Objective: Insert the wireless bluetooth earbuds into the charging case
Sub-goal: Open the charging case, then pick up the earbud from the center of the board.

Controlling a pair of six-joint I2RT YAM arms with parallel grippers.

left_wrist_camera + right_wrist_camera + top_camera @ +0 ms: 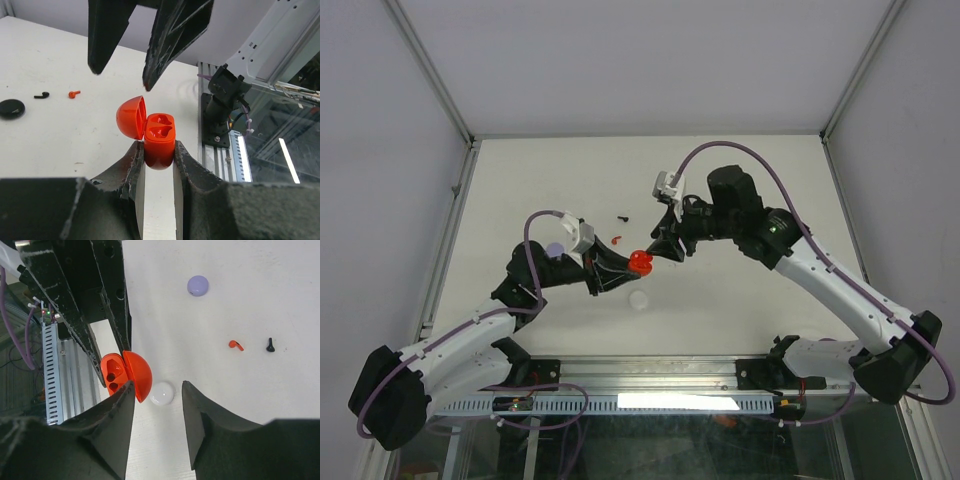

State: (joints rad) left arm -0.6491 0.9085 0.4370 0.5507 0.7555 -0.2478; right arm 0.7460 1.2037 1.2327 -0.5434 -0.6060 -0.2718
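Note:
My left gripper (158, 146) is shut on the base of a red charging case (159, 142), held above the table with its lid (131, 117) swung open. No bud shows in its two wells. My right gripper (158, 385) is open just above the case, one of its fingers (117, 410) next to the lid (139, 374). In the top view the two grippers (628, 265) (658, 252) meet at the case (640, 262). A red earbud (617, 240) (235, 344) and a black earbud (622, 216) (270, 345) lie on the table beyond it.
A white round case (639, 299) (161, 393) lies on the table under the grippers. A lavender case (555, 250) (198, 285) sits to the left and a black case (11, 108) near the buds. The metal rail (650, 372) runs along the near edge.

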